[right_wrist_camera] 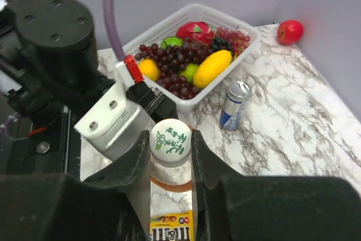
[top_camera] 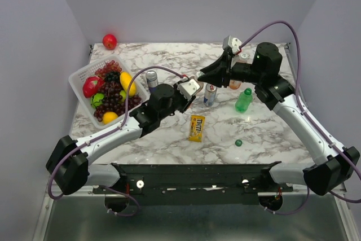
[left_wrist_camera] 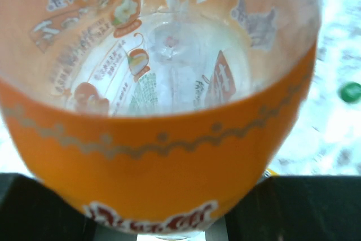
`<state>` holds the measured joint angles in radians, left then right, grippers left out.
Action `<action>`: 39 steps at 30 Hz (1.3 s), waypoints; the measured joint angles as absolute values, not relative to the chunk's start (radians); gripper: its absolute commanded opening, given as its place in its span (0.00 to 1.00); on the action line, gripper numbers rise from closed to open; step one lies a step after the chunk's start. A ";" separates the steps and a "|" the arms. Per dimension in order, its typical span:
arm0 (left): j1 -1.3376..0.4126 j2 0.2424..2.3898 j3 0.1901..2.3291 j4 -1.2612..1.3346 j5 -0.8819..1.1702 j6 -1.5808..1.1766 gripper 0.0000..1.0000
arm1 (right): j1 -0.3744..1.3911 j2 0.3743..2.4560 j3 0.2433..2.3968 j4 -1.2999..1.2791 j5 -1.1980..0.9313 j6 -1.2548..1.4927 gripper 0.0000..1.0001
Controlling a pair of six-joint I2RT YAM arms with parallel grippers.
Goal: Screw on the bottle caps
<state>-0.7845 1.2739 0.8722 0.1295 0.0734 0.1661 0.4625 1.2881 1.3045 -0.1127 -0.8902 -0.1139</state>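
My left gripper is shut on an orange-labelled bottle that fills the left wrist view; its dark fingers show at the bottom corners. My right gripper comes in from the side, and its jaws press both sides of the white cap with green print on that bottle's neck. In the top view the right gripper meets the left one at the table's middle. A second orange bottle stands behind it. The green bottle stands upright to the right. A dark green cap lies on the table, also in the left wrist view.
A white basket of fruit is at the left, also in the right wrist view. One drink can stands beside it, another by the grippers. A yellow candy pack lies in front. A red apple sits at the back left.
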 measured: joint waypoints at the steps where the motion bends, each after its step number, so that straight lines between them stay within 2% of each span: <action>1: -0.806 1.276 0.868 0.156 0.002 0.166 0.00 | 0.471 1.280 1.298 -0.102 -0.868 -0.106 0.07; 6: -0.851 1.298 0.867 0.278 -0.212 0.167 0.00 | 0.517 1.251 1.287 -0.033 -0.725 -0.084 0.06; 12: -0.861 1.314 0.868 0.312 -0.287 0.161 0.02 | 0.544 1.249 1.281 -0.017 -0.629 -0.060 0.05; 13: -0.862 1.315 0.868 0.310 -0.288 0.159 0.18 | 0.545 1.249 1.279 -0.017 -0.622 -0.057 0.05; 14: -0.862 1.316 0.868 0.305 -0.287 0.158 0.60 | 0.546 1.249 1.277 -0.017 -0.617 -0.055 0.04; 15: -0.862 1.316 0.868 0.302 -0.286 0.158 0.77 | 0.546 1.249 1.276 -0.018 -0.613 -0.053 0.04; 17: -0.859 1.315 0.868 0.289 -0.267 0.170 0.99 | 0.546 1.252 1.279 -0.031 -0.601 -0.058 0.02; 23: -0.826 1.238 0.867 0.204 -0.147 0.178 0.99 | 0.541 1.375 1.403 -0.163 -0.558 -0.138 0.00; 32: -0.727 1.050 0.748 -0.091 -0.132 0.158 0.99 | 0.486 1.647 1.679 -0.280 -0.513 -0.244 0.00; 39: -0.668 1.020 0.723 -0.202 -0.057 0.113 0.99 | 0.442 1.770 1.721 -0.290 -0.516 -0.263 0.01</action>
